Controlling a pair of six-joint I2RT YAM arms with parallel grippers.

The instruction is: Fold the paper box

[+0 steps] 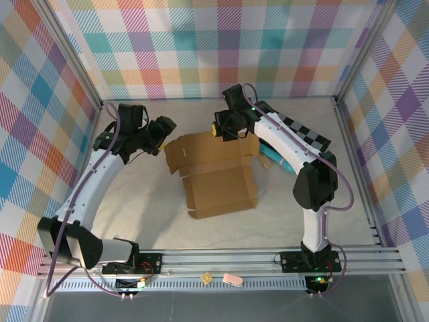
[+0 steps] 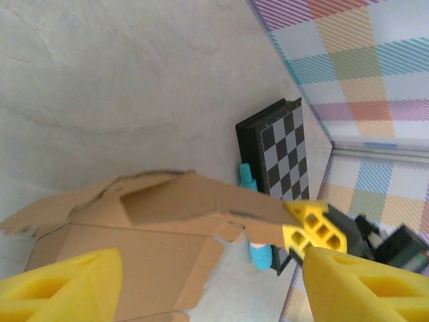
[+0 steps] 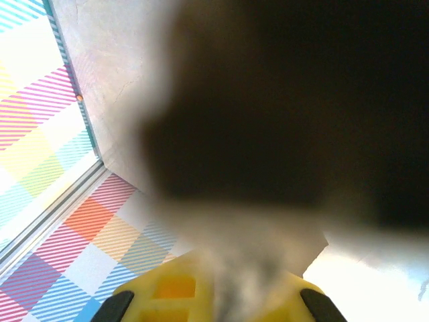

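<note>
**Pale desk (image 1: pixel 134 194), paper box (image 1: pixel 216 176) partly folded**

The right claw (image 1: pixel 226 133) is clamped shut on a raised back flap of the paper box. The left claw (image 1: pixel 166 136) is held wide open beside its left flap, gripping nothing. At mid-desk the rear flaps are lifted; the front panel lies flat, yet to be folded.

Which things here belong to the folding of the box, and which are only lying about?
For the job:
- box
- right gripper, shut on it
- left gripper, open

Lying about:
- checkerboard
- teal object beside the checkerboard
- pink piece and yellow piece on the near rail
</note>
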